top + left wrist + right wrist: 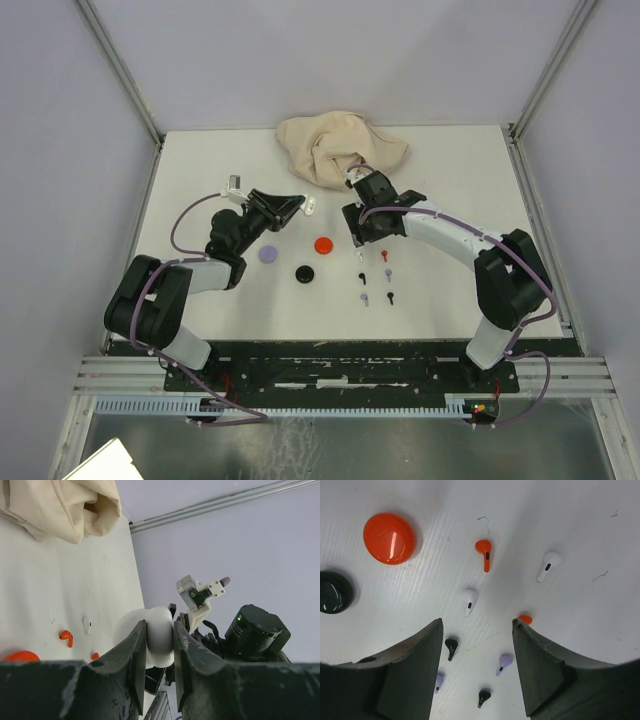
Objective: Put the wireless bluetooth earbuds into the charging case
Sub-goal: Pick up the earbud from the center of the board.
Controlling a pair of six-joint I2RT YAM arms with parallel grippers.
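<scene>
Left gripper (pixel 160 626) is clamped on the white charging case (pixel 161 645), one finger pressed flat against each rounded side. In the overhead view it holds the case just left of the middle of the table (pixel 450 300), toward the far edge. Right gripper (pixel 477 622) hangs over the earbuds (pixel 375 277) with its jaws apart, gripping nothing. The earbuds lie loose on the surface right of its middle, each apart from the others. A red earbud (pixel 485 554) and two white earbuds (pixel 469 601) lie out ahead of the fingers, and a second red one is half hidden at the edge of one finger. Two black earbuds (pixel 451 647) and two lavender earbuds (pixel 504 662) show on the surface through the gap. A red disc (pixel 389 538) and a black disc (pixel 332 591) sit left of the earbuds near the centre. A lavender disc (pixel 268 254) lies further left, close to the left arm. A crumpled beige cloth (pixel 340 148) lies at the middle of the far edge.
</scene>
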